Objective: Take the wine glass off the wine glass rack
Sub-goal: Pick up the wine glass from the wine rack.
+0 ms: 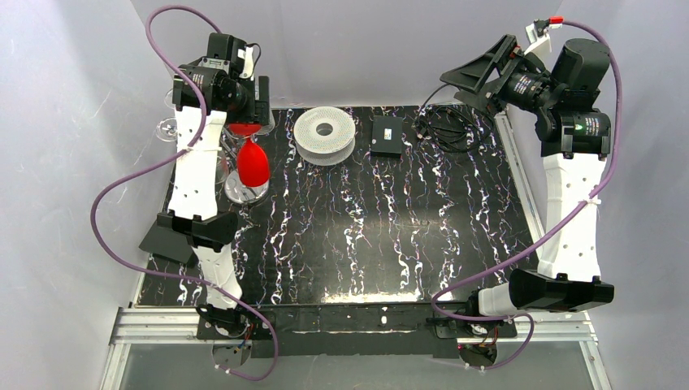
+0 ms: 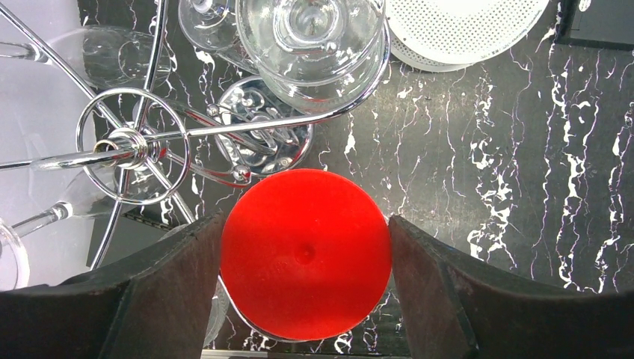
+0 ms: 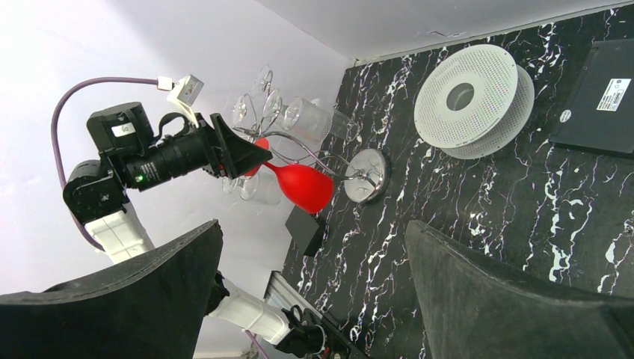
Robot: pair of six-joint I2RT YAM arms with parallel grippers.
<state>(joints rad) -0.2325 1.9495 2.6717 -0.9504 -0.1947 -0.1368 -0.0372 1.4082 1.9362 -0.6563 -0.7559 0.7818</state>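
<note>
Top view: the left claw [image 1: 246, 123] is on the red wine glass [image 1: 253, 165], hanging bowl-down from the wine glass rack [image 1: 236, 192] at the far left of the surface [image 1: 406, 227], wires lost behind the left arm [image 1: 199, 162]. Left wrist: it's pinching the red foot edge to edge. Best slide it out level along the wire, missing the clear glasses [image 2: 314, 37]; the stem's hidden underneath. Right wrist: the right claw [image 3: 312, 224] gapes empty, well away.

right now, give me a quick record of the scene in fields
red wine glass: hanging upside down on the wine glass rack, not yet off
left gripper: straddles the glass's red foot; grip unclear
right gripper: open, empty, at far right
clear glasses: also on the rack
table, far edge: white spool, black box
</note>
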